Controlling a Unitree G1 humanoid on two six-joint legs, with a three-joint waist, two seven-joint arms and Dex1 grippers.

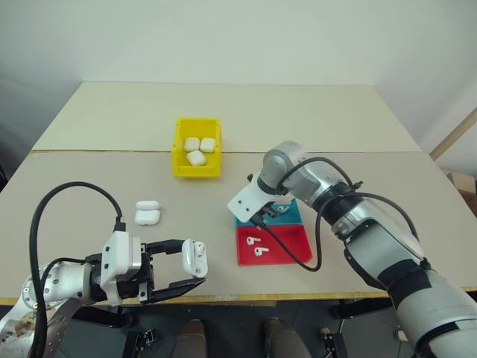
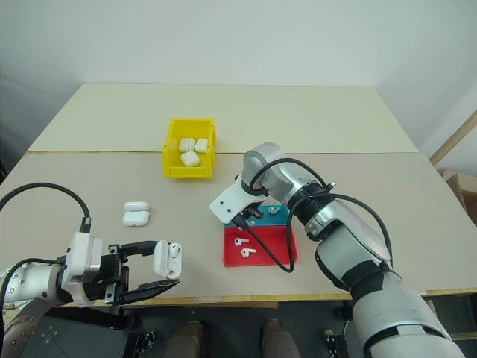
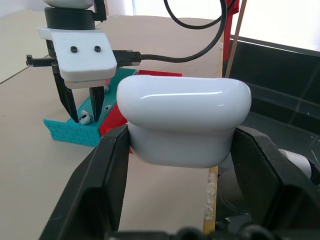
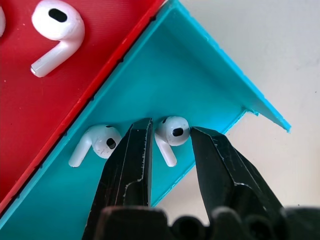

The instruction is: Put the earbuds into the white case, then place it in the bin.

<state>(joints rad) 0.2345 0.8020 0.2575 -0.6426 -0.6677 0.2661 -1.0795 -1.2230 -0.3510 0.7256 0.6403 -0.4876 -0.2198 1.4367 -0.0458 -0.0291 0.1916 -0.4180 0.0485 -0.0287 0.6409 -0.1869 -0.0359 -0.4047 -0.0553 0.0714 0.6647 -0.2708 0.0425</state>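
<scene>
The step in hand looks like picking an earbud for loading. In the right wrist view one earbud (image 4: 172, 134) lies in the blue tray (image 4: 200, 80) between the two fingertips of the right gripper (image 4: 170, 137), which stands partly open, straddling it and not yet closed on it; a second earbud (image 4: 97, 141) lies just beside, outside one finger. The next move, as I judge it, is to close on the straddled earbud without nudging its neighbour, lift it, and carry it left to the case.

The white case (image 1: 195, 257) is held at the near left, above the table's near edge, clamped between the fingers of the left gripper (image 1: 190, 272), its lid standing open. Whether an earbud already sits inside, I cannot tell.

The red tray (image 1: 287, 250), touching the blue one on its near side, holds two more earbuds (image 1: 256, 245). Far from both, near the table's middle, the yellow bin (image 1: 179, 153) contains three white cases (image 1: 198, 148). One further open case lies on the table (image 1: 89, 179) between the bin and the left gripper.
</scene>
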